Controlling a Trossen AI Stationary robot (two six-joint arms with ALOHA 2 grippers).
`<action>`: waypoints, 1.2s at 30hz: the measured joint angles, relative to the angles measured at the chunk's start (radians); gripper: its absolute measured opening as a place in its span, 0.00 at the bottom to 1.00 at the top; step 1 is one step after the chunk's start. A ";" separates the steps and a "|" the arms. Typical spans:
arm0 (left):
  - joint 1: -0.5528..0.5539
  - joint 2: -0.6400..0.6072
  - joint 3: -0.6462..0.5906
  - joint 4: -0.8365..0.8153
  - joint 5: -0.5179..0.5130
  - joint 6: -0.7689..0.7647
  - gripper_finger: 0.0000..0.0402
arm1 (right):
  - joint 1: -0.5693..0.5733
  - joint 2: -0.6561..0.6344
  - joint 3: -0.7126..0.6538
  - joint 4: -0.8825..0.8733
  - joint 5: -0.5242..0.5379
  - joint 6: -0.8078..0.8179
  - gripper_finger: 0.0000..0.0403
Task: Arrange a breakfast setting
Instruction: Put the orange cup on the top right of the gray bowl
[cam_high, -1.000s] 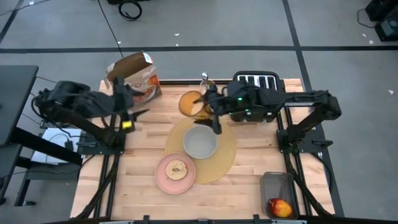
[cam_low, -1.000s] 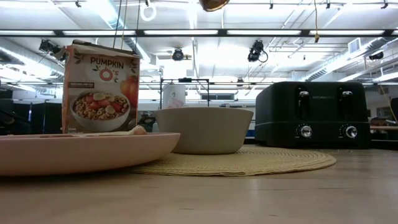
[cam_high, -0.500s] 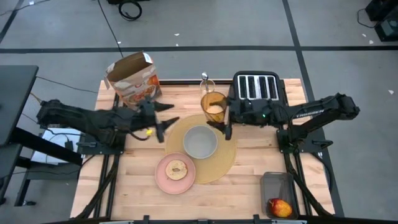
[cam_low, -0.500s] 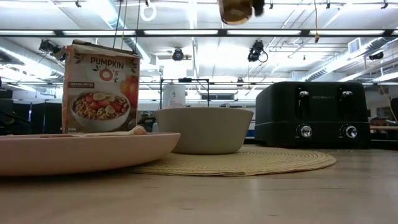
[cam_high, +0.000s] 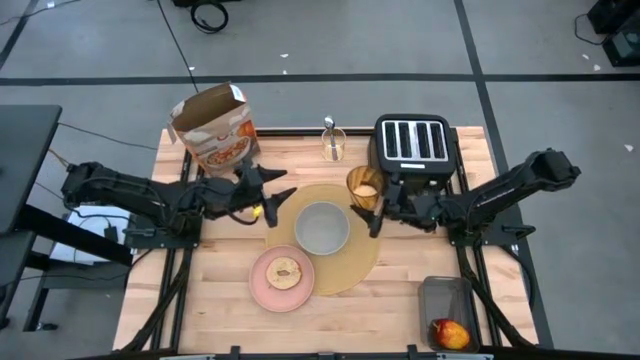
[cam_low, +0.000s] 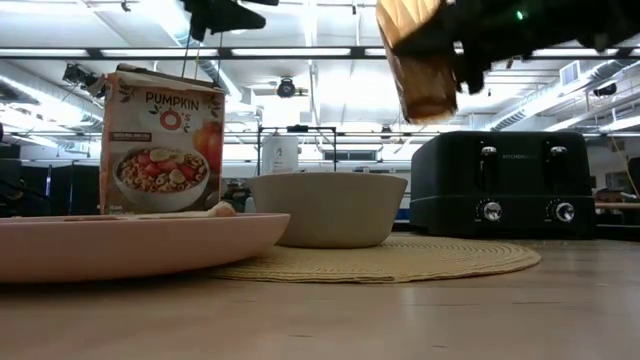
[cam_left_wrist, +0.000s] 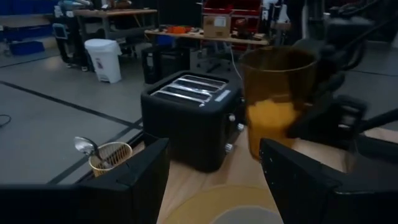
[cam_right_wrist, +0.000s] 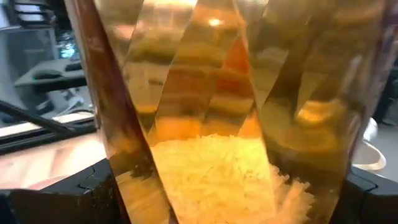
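Note:
My right gripper (cam_high: 376, 203) is shut on the amber tumbler (cam_high: 365, 187), which holds pale yellow bits and hangs above the placemat's right edge, in front of the black toaster. The tumbler also shows high in the low view (cam_low: 424, 62). The grey bowl (cam_high: 322, 228) stands on the round tan placemat (cam_high: 365, 262). The bagel half (cam_high: 285, 273) lies on the pink plate (cam_high: 262, 290) at the placemat's near left. My left gripper (cam_high: 277, 194) is open and empty, left of the bowl. A spoon (cam_high: 329, 127) stands in a small cup at the far edge. The red apple (cam_high: 450, 333) lies in a grey tray. My right gripper pinches the tumbler's side wall (cam_right_wrist: 118, 168) between its two fingers (cam_right_wrist: 74, 193), one on either side. The fingers come about level from the table's right side. The tumbler is lifted clear of the table, nearly upright and a little tilted.
The black toaster (cam_high: 412, 145) stands at the far right, just behind the tumbler. The orange cereal box (cam_high: 213, 125) stands open at the far left. The grey tray (cam_high: 445, 297) sits at the near right corner. Bare wood lies near the front edge.
My right gripper has carried the tumbler from above the far edge toward the table's right and near side, and down, to the placemat's right edge. My left gripper has gone from the table's left side toward the bowl, staying open.

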 joint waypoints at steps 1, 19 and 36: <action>-0.006 0.000 0.000 -0.005 0.000 -0.002 0.63 | 0.003 0.008 -0.025 0.028 0.022 0.003 0.89; -0.132 0.001 0.001 -0.068 -0.006 -0.080 0.63 | 0.020 0.431 -0.100 0.510 0.268 0.121 0.89; -0.143 0.001 0.001 -0.095 -0.009 -0.071 0.63 | -0.085 0.810 0.055 0.741 0.353 0.072 0.89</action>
